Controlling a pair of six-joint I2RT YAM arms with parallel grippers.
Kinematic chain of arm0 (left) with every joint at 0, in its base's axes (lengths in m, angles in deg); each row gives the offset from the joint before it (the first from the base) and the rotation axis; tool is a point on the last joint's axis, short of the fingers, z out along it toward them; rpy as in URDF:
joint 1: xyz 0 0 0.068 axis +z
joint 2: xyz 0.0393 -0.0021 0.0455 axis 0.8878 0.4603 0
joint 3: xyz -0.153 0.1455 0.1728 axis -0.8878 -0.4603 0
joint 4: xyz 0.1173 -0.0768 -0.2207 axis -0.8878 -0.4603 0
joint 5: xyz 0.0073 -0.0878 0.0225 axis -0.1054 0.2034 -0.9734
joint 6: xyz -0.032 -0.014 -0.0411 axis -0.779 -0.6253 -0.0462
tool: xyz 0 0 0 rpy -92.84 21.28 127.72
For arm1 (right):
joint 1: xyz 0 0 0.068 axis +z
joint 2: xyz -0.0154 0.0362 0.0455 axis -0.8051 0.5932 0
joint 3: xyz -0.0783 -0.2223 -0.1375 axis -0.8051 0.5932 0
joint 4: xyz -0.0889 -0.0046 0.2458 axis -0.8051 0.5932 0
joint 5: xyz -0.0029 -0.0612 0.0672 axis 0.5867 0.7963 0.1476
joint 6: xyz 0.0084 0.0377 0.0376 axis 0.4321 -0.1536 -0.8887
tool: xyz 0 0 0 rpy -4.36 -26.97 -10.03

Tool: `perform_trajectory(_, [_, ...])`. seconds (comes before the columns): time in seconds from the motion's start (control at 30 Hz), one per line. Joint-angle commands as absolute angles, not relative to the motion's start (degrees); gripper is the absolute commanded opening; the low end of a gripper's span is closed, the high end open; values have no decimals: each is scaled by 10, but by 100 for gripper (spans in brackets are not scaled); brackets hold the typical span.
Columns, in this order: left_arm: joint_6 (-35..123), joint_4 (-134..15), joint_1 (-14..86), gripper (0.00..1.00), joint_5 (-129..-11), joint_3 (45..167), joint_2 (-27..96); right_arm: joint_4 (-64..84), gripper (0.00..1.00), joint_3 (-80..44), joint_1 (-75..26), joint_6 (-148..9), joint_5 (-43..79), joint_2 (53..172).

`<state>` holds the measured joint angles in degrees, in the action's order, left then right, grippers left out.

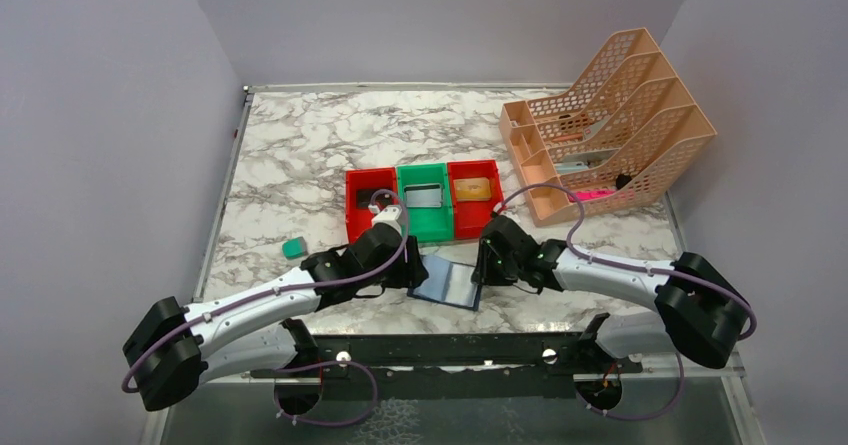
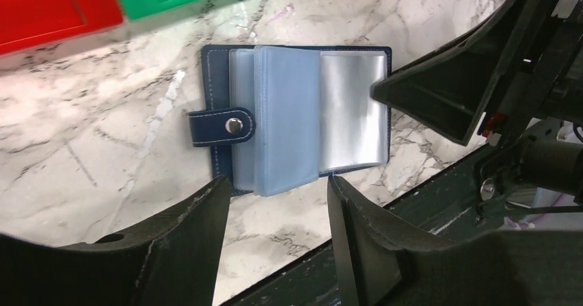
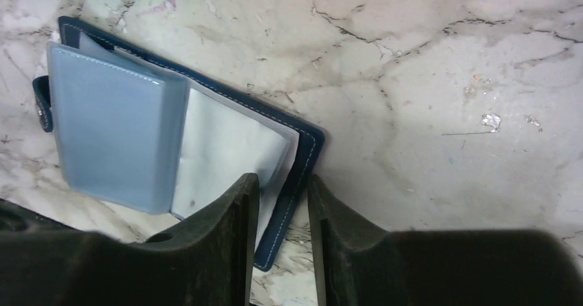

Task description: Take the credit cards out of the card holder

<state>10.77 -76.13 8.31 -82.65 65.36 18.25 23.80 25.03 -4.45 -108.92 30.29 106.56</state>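
Note:
The navy card holder (image 1: 450, 282) lies open on the marble between my two grippers, its pale blue sleeves (image 2: 285, 117) fanned and its snap tab (image 2: 223, 127) at the left. No card shows in its sleeves. A gold card (image 1: 477, 189), a silver-grey card (image 1: 424, 196) and a black card (image 1: 365, 199) each lie in a bin behind it. My left gripper (image 2: 278, 189) is open just short of the holder's near edge, holding nothing. My right gripper (image 3: 283, 186) stands open over the holder's (image 3: 179, 141) navy corner, its jaws a little apart and the cover's edge showing in the gap.
Three joined bins stand behind the holder: red (image 1: 352, 215), green (image 1: 424, 227), red (image 1: 470, 227). A small teal block (image 1: 293, 248) lies to the left. An orange mesh file organizer (image 1: 605, 130) fills the back right. The table's black front rail (image 1: 450, 350) runs just below the holder.

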Motion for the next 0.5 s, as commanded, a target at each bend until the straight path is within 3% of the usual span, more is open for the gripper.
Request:
perform_trajectory(0.0, [112, -797, 80, 58, -868, 660, 152, 253, 30, 251, -40, -1085, 334, 1077])
perform_trajectory(0.13, [111, -799, 80, 58, -869, 654, 143, 250, 20, 230, -41, -1035, 371, 1081])
perform_trajectory(0.4, [122, -812, 80, 58, -887, 653, 127, 289, 21, 158, -44, -932, 441, 1109])
perform_trajectory(0.47, [136, -836, 81, 66, -917, 663, 121, 297, 26, 152, -44, -921, 445, 1085])
